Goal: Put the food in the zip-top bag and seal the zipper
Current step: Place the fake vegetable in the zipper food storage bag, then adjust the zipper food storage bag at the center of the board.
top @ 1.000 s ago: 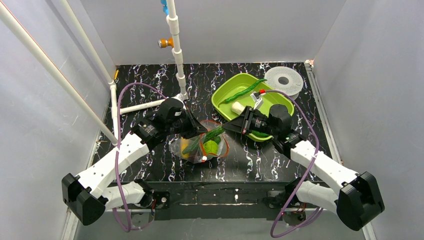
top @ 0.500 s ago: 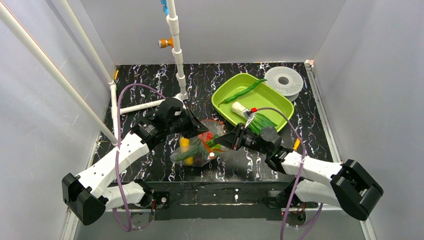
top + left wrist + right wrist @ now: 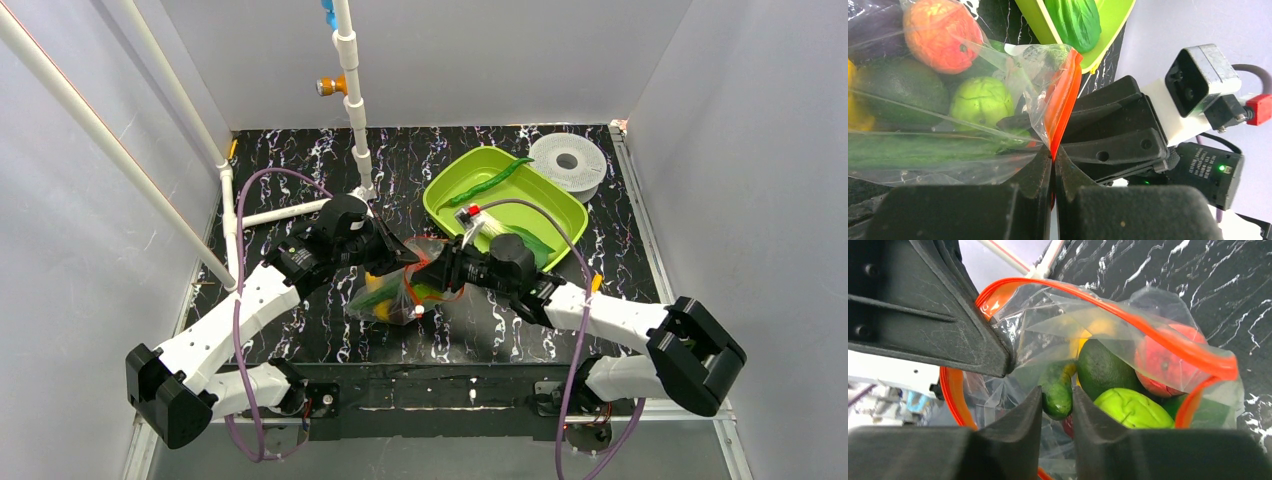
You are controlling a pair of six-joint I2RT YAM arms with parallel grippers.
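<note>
The clear, crinkly zip-top bag (image 3: pixel 392 300) lies on the black marbled table (image 3: pixel 300 170) between the two grippers. Its mouth is held open in a loop rimmed by the narrow red-orange zipper (image 3: pixel 1158 335).

The left gripper (image 3: pixel 1053 155) has its dark fingers pressed together, pinching that strip at the bag's left rim. The right gripper (image 3: pixel 1057 390) reaches into the bag's mouth, its fingers parting over a glossy cucumber (image 3: pixel 1058 402).

Inside the bag sit a round red-orange fruit (image 3: pixel 940 32), a pale green ribbed fruit (image 3: pixel 982 100), a dark green oval one (image 3: pixel 1103 367) and something yellow (image 3: pixel 1080 342).

Beyond the bag, to its right, a lime-green tray (image 3: pixel 450 190) holds a smooth bok choy (image 3: pixel 1075 20) and a long green pepper (image 3: pixel 490 180).
</note>
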